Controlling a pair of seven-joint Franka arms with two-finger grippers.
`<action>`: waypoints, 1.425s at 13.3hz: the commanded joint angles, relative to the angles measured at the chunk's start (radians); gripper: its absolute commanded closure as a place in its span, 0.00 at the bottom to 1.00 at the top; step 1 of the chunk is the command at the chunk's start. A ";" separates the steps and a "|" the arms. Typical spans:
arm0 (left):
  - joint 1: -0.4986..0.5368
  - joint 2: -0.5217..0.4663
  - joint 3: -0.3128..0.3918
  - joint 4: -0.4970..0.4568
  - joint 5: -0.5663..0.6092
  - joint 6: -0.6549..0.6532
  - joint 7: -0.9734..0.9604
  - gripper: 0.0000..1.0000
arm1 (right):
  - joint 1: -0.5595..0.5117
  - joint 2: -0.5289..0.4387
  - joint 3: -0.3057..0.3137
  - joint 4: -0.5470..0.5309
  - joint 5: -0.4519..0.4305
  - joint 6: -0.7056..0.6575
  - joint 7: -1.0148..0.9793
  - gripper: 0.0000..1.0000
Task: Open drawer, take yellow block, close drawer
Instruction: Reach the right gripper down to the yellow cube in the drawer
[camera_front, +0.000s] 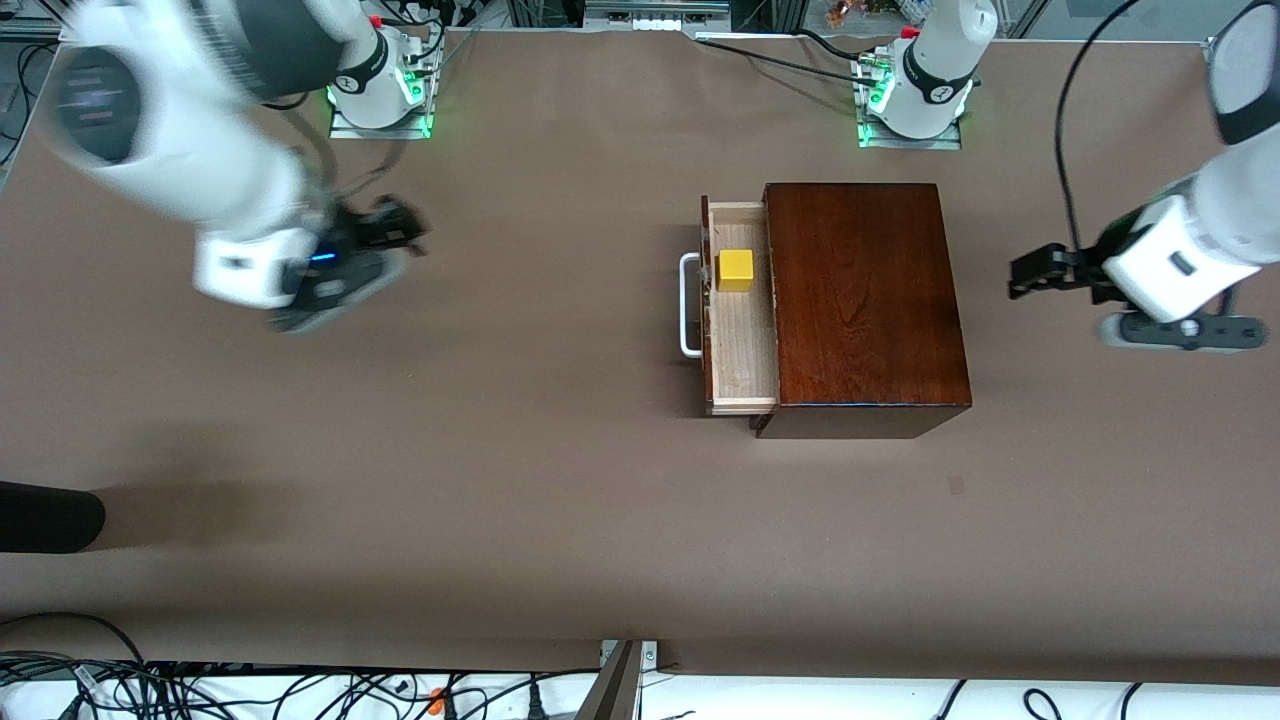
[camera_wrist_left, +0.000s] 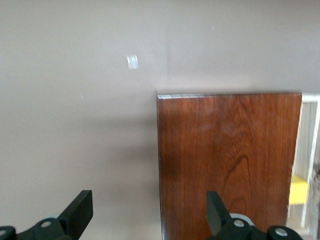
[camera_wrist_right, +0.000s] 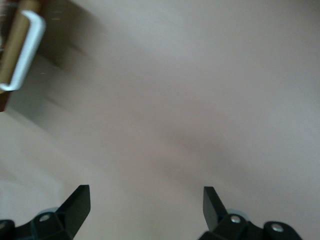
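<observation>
Evidently stood at the second step, with the drawer (camera_front: 742, 345) drawn out of the dark box (camera_front: 865, 305) toward the right arm's end and the yellow block (camera_front: 735, 270) lying untouched in its tray, in the half farther from the front camera. Found the right gripper (camera_front: 403, 233) over bare table, well apart from the white handle (camera_front: 689, 305), spread wide and empty, and the left gripper (camera_front: 1020, 275) over the table beside the box, likewise wide and empty, apparently waiting. Judged next to need an open gripper brought over the block, lowered into the tray and closed on two sides.
</observation>
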 joint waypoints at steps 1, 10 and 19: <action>0.022 -0.176 -0.021 -0.241 -0.008 0.142 0.025 0.00 | 0.112 0.050 0.003 0.019 -0.010 0.080 -0.144 0.00; 0.017 -0.156 -0.037 -0.200 0.024 0.087 0.051 0.00 | 0.365 0.405 0.020 0.310 -0.086 0.287 -0.352 0.00; 0.012 -0.135 -0.037 -0.169 0.020 0.075 0.049 0.00 | 0.462 0.565 0.034 0.444 -0.080 0.352 -0.311 0.00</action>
